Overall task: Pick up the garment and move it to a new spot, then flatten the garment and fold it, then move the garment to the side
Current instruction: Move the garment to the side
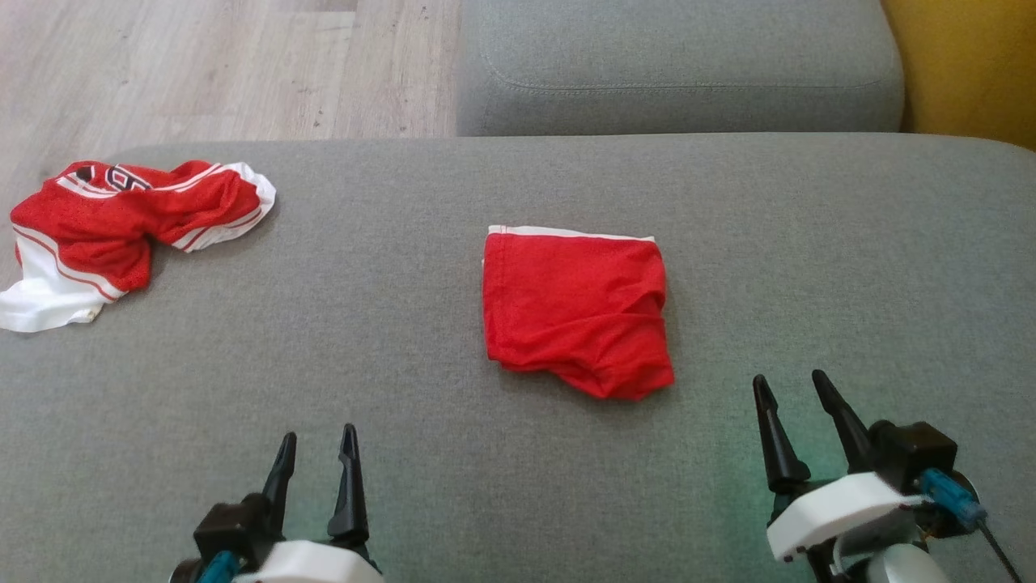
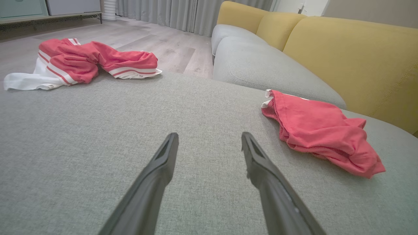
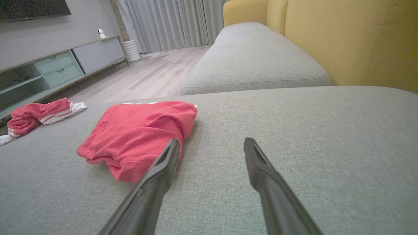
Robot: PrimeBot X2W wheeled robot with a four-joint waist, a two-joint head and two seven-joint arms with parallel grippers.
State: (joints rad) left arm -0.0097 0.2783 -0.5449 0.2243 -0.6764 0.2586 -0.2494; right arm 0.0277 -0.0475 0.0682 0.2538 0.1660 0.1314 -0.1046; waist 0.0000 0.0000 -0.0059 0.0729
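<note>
On the grey cushion [image 1: 405, 389], a crumpled red-and-white garment [image 1: 121, 227] is seen at the far left corner and a folded red garment [image 1: 575, 308] at the middle. The left gripper [image 1: 318, 433] and right gripper [image 1: 789, 377] are held apart and empty by the near edge. Folding appears done, so an edge grasp and a sideways carry are called for.

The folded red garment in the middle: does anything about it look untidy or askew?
Slightly. On the folded garment, the near right corner sticks out past the lower edge, and creases run across that side.
</note>
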